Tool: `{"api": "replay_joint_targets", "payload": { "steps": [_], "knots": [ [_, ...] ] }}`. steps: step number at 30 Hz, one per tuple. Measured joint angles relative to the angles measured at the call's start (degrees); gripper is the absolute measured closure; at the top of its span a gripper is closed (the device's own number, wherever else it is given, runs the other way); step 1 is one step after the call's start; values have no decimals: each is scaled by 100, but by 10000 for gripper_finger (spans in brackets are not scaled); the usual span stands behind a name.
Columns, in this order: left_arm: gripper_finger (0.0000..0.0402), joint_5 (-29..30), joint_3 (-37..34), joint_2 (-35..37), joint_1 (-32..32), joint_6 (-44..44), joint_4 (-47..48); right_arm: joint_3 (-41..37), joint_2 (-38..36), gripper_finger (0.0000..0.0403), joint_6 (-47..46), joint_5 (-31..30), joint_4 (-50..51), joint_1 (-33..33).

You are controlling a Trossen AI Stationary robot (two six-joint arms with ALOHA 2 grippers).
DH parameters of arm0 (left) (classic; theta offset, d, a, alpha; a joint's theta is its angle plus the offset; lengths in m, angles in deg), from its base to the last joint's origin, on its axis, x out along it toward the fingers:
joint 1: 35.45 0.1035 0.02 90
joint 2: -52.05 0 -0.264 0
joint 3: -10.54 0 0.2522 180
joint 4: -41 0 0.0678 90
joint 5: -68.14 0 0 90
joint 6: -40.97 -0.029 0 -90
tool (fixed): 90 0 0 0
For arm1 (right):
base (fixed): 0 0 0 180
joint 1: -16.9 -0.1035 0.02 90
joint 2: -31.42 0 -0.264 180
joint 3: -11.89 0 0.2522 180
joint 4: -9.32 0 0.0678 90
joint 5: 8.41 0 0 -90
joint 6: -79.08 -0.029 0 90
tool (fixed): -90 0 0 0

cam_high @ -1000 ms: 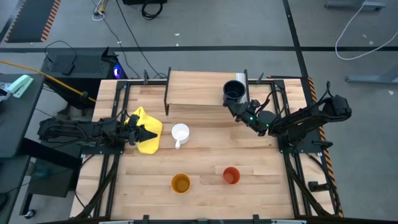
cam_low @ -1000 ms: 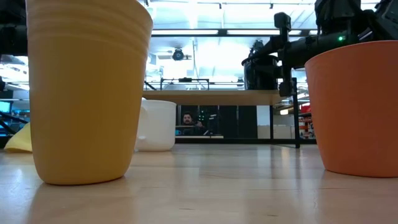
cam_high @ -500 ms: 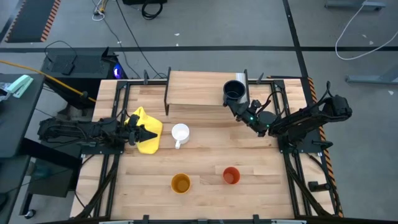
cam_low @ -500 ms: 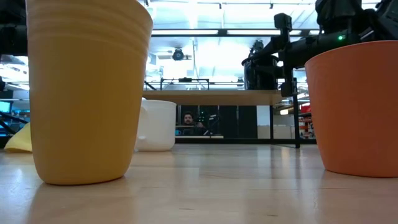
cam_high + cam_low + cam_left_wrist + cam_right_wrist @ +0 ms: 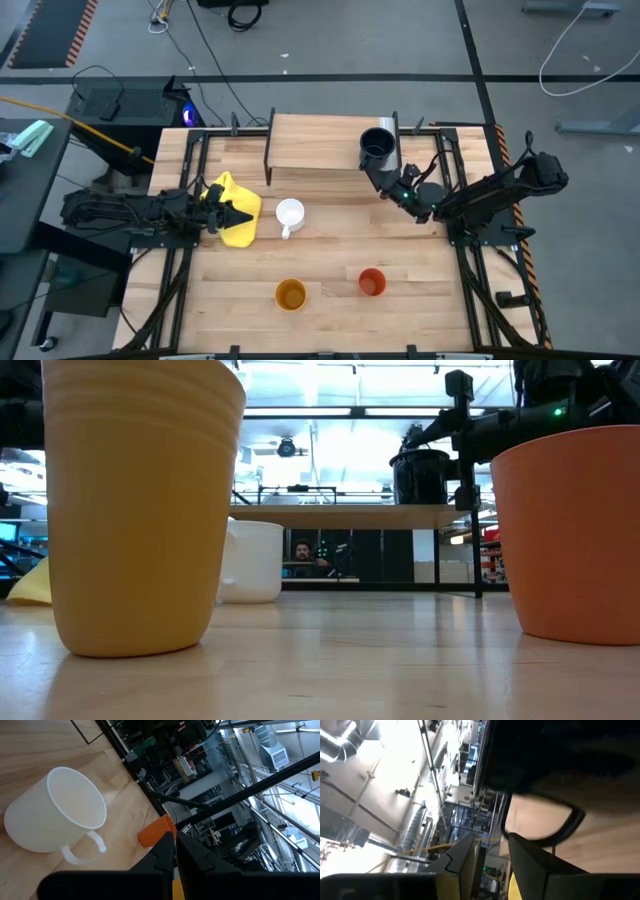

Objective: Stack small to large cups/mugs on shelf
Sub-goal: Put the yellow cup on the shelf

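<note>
The dark mug (image 5: pixel 377 147) stands upright on the low wooden shelf (image 5: pixel 320 140) at the table's far side, toward its right end. My right gripper (image 5: pixel 383 179) is open and level, just on the mug's near side, with its fingertips by the mug's handle (image 5: pixel 565 827). The white mug (image 5: pixel 289 213) stands mid-table. A yellow-orange cup (image 5: pixel 291 294) and an orange-red cup (image 5: pixel 371 282) stand near the front edge. My left gripper (image 5: pixel 240 213) is shut with nothing in it, over the yellow cloth (image 5: pixel 232 232) and pointing at the white mug (image 5: pixel 55 815). My right gripper has its open fingertips (image 5: pixel 515 842) by the upper end of the dark mug's handle (image 5: pixel 507 834). I cannot tell whether they touch it. The mug stands on the shelf on its own base.
The shelf's black legs (image 5: pixel 268 165) stand on the slatted table. Black frame rails (image 5: pixel 190 180) run along the table's left and right sides. Bare wood lies between the white mug and the two cups in front.
My right gripper has drawn slightly away from the dark mug, toward the table's right edge, with its fingers staying open. The mug stays upright on the shelf and now shows clear of the gripper in the low view.
</note>
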Motion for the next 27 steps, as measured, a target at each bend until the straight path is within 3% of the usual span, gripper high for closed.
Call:
{"api": "replay_joint_targets", "payload": {
  "steps": [6, 13, 20, 27],
  "knots": [
    [368, 1, 0, 0, 0, 13, 0, 0, 0, 274, 114, -547, 2, -262],
    [374, 1, 0, 0, 0, 15, 1, 0, -121, 274, 432, -633, 4, -584],
    [372, 1, 0, 0, 1, 17, 6, 0, -751, 275, 835, -748, 62, -1276],
    [368, 1, 0, -2, 1, 252, 261, 0, -1613, 275, 682, -1180, 1269, -2228]
  ]
}}
